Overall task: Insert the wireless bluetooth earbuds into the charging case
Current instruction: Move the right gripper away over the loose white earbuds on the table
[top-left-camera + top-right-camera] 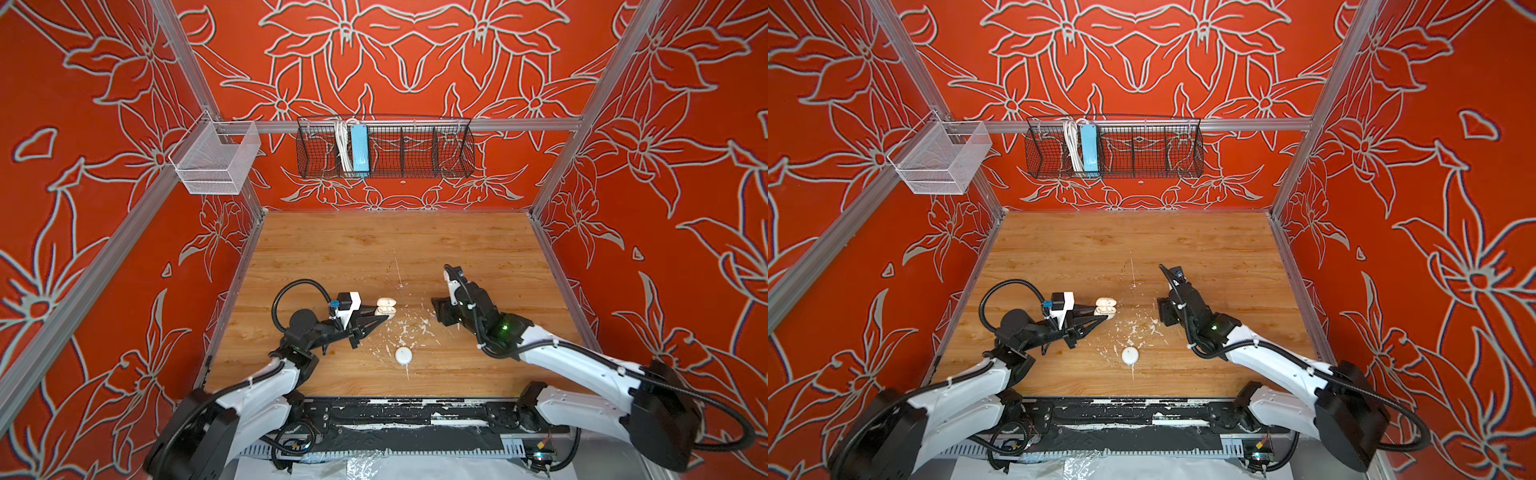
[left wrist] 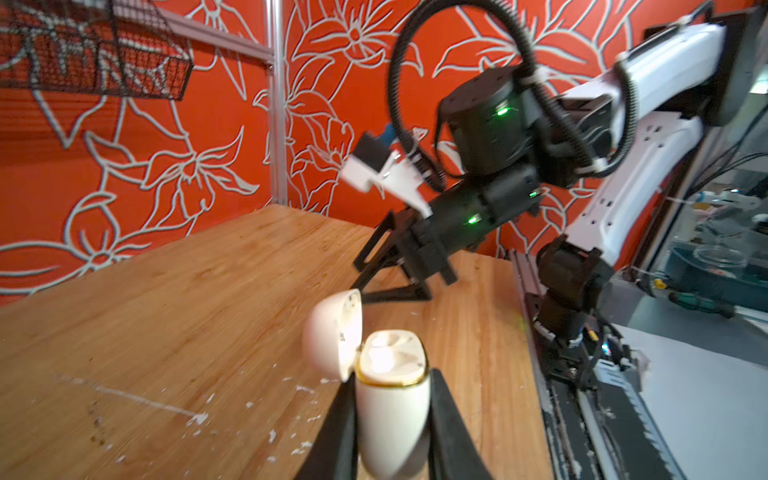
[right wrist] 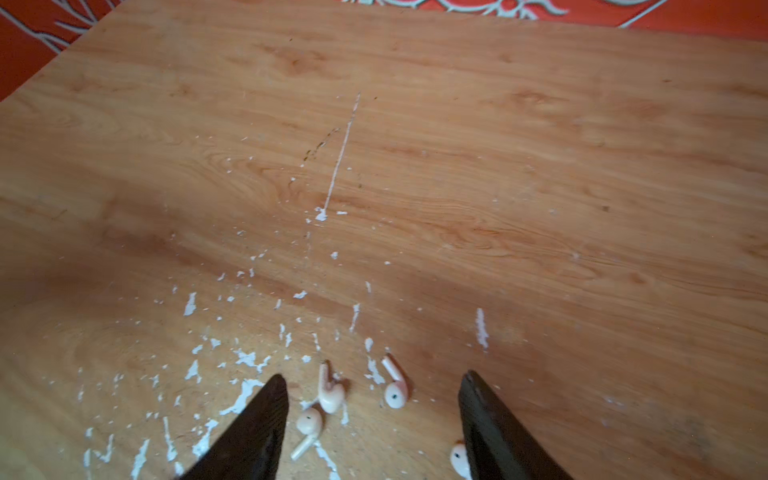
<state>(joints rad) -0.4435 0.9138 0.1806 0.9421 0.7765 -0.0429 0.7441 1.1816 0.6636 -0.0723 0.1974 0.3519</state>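
Left gripper: clamped on the base of a cream case, whose lid is swung open. The wells look empty to us, though glare washes them out.

Middle, near the front edge: the puck lies shut on the table, apart from both grippers. Both top views show it so.

Right of it, among white flecks: the earbuds. In the right wrist view we count four earbud-like pieces, all loose on the wood and none in a case.

Right gripper: jaws apart and empty, hanging low over that cluster. Three pieces lie between the jaws.

Step, as we judge it: the right arm is picking an earbud. The next move calls for choosing one piece and centring the jaws on it, clear of its neighbours. Then comes a descent to the wood and a gentle close on a small, slick body. The puck must be opened before anything can go in; only the cream case stands open.

Hard to make out:
- We cannot tell which two pieces belong to the puck.
- The fourth piece is half hidden behind a right finger at the picture's edge.
- In both top views the earbuds barely stand out from the flecks.
- In those views the right arm's wrist covers its fingertips.
- We cannot see the puck's seam or hinge side.
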